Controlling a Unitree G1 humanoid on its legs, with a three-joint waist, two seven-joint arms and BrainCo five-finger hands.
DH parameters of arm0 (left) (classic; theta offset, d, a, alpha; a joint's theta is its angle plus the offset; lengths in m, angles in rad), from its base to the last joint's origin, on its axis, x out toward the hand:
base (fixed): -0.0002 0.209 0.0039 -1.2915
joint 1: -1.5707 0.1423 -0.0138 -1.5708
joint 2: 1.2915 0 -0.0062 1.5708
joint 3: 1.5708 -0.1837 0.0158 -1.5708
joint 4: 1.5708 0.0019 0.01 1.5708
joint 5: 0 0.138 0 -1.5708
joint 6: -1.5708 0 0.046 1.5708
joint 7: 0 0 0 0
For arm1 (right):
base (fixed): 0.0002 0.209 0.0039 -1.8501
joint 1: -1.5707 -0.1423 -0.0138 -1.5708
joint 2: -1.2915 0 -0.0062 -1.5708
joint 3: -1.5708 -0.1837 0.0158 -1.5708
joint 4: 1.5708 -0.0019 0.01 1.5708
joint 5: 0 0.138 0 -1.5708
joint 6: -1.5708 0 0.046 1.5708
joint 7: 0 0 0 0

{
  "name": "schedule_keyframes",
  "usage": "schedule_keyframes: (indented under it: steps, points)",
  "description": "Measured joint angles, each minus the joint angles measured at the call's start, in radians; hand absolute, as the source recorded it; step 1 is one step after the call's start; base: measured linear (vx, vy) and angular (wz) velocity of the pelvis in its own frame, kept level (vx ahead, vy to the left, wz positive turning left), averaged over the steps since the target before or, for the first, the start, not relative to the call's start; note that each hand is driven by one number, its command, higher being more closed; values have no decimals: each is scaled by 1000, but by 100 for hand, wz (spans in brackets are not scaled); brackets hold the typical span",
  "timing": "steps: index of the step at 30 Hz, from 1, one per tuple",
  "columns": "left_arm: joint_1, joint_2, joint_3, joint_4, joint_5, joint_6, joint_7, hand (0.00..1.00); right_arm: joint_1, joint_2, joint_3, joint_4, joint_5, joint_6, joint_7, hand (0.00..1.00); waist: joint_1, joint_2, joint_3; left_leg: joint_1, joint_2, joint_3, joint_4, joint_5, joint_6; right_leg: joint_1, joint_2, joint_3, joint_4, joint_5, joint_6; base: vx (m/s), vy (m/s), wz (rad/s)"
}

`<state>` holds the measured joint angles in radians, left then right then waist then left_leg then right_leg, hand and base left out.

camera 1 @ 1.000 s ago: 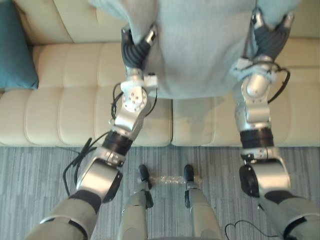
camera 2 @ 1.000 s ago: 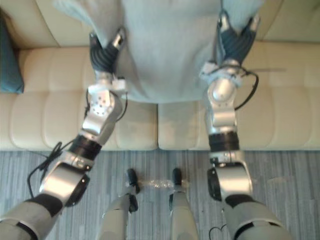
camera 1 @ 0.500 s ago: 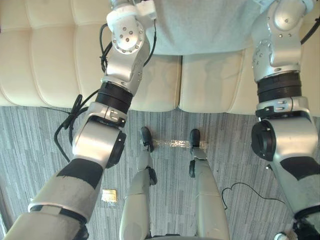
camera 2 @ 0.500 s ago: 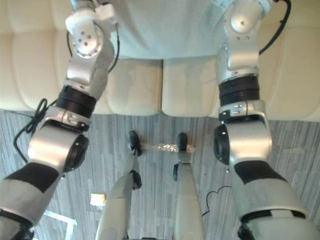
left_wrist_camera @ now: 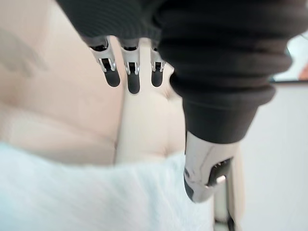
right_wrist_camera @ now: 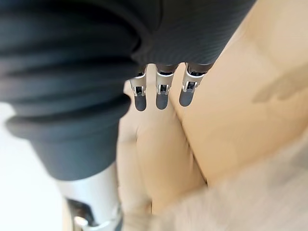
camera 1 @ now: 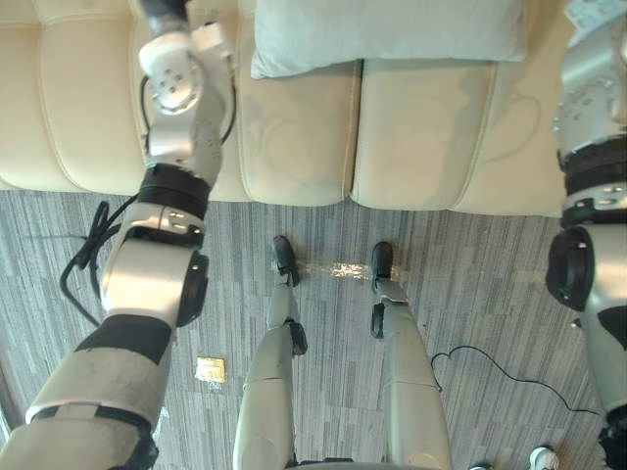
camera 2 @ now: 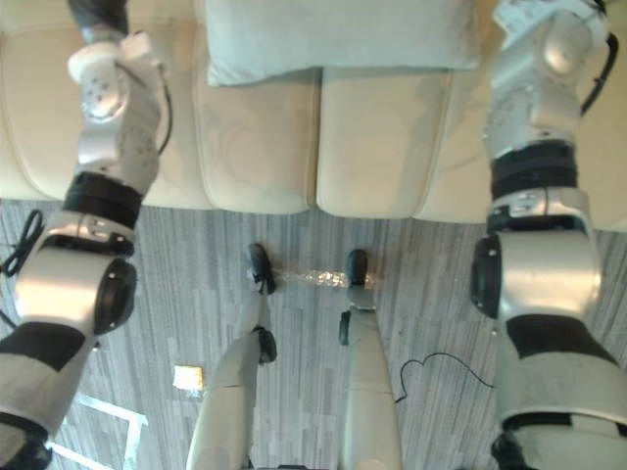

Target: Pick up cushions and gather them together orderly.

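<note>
Left eye view: pale grey cushion (camera 1: 392, 29) lies flat on cream sofa (camera 1: 421, 147).

setting: a furnished sitting area of lounge type. evidence: a long cream upholstered sofa (camera 1: 294, 147) with stitched, padded seat sections spans the far side of the floor. a pale grey-green fabric cushion (camera 1: 392, 29) lies toward the back of its seat, over the middle seam. the flooring is grey striped carpet (camera 1: 470, 294), laid up to the sofa's front edge. a small yellowish square tag (camera 1: 210, 369) lies on the carpet. home or office lounge: cannot be told.
</note>
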<state>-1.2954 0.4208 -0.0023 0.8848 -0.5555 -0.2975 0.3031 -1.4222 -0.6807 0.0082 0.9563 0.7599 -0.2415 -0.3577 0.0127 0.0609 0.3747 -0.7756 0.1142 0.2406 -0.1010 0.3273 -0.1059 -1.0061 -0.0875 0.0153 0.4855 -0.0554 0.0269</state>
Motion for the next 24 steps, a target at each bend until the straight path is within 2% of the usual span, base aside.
schedule_keyframes:
  steps: [4,7,11,13,14,16,17,18,19,21,24]
  points:
    - [85,2,54,-6,-46,1,-7,0,81,-15,-59,-2,60,-4,5,0,-5,0,0,36,1,0,0,0,0,40,0,-2,-5,0,0,18,-80,0]
    - [198,-1,92,-98,-55,-2,-24,0,201,-14,-120,-49,70,-7,22,0,-5,0,0,76,1,2,-1,-10,-9,86,2,0,-21,-3,2,8,-77,-6]
    - [433,-49,102,-261,-2,-18,-26,0,502,41,-256,-255,58,-27,40,0,-9,0,0,136,1,6,-1,-50,11,157,2,0,-40,-6,7,12,-53,-5]
    - [613,-124,89,-333,50,-22,-27,0,723,122,-328,-391,-1,-34,43,0,-10,-1,-1,189,-1,5,-1,-63,22,221,0,0,-57,-13,16,39,-44,1]
    - [657,-143,83,-345,58,-22,-29,0,773,147,-341,-423,-17,-38,45,0,-11,-1,-2,203,-1,5,-1,-63,24,238,0,0,-62,-14,18,53,-43,1]
    - [836,-222,22,-363,87,-21,-60,0,980,274,-368,-518,-65,-52,82,0,-10,-4,-5,258,-3,3,0,-71,27,302,-2,-1,-76,-24,23,69,-57,2]
    - [869,-240,11,-363,92,-20,-69,0,1015,303,-368,-526,-74,-55,89,0,-10,-5,-5,269,-4,2,0,-75,28,315,-2,-3,-79,-26,24,74,-71,0]
    - [965,-285,-19,-361,121,-14,-97,0,1114,392,-366,-534,-115,-53,122,0,-6,-9,-8,304,-3,3,6,-90,31,356,-2,-3,-87,-33,25,53,-60,-1]
    - [986,-293,-26,-360,130,-12,-106,0,1136,412,-366,-534,-130,-50,129,0,-5,-9,-8,312,-3,3,10,-93,32,367,-2,-3,-88,-34,26,49,-63,-2]
    - [1083,-330,-51,-325,187,2,-141,0,1257,509,-352,-526,-195,-34,168,0,-3,-12,-15,365,-4,3,37,-123,35,434,-5,-4,-90,-49,27,45,-62,0]
    - [1179,-354,-43,-229,245,18,-174,0,1373,584,-326,-446,-284,-16,201,0,-1,-26,-76,429,-3,8,57,-163,37,510,-6,-7,-105,-65,31,52,-35,-7]
